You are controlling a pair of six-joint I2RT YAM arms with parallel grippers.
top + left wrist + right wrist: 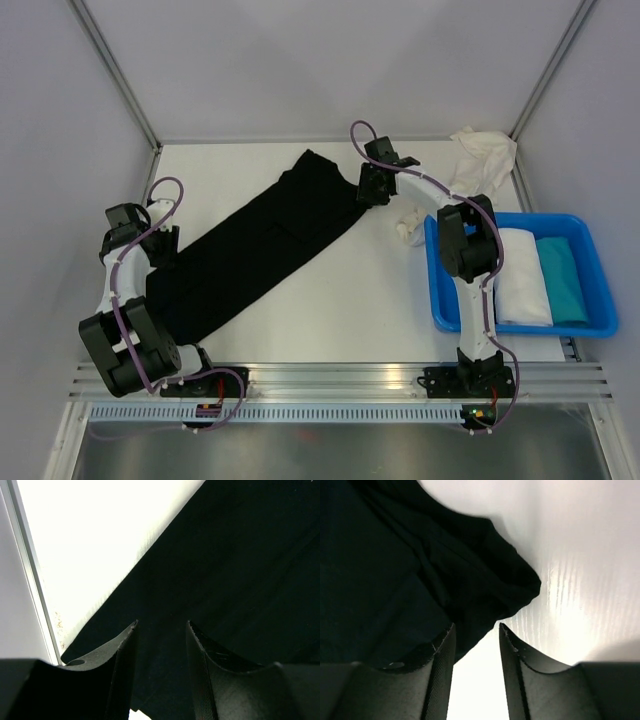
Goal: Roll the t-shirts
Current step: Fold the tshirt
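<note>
A black t-shirt point(260, 250), folded into a long strip, lies diagonally on the white table point(350, 310). My left gripper point(155, 240) hovers over its near-left end. In the left wrist view that gripper point(161, 625) stands open, with the black cloth point(225, 570) spread flat beneath it. My right gripper point(368, 190) is at the strip's far-right end. In the right wrist view it point(476, 626) is open, and a bunched corner of the black t-shirt point(395, 555) lies just past its fingertips with nothing gripped. A cream-white t-shirt point(485, 155) lies crumpled at the back right.
A blue plastic tub point(438, 290) stands at the right, holding a rolled white t-shirt point(522, 275) and a rolled teal one point(565, 280). A small white bit of cloth point(408, 225) lies beside the tub's far-left corner. Metal frame posts and grey walls close in the table.
</note>
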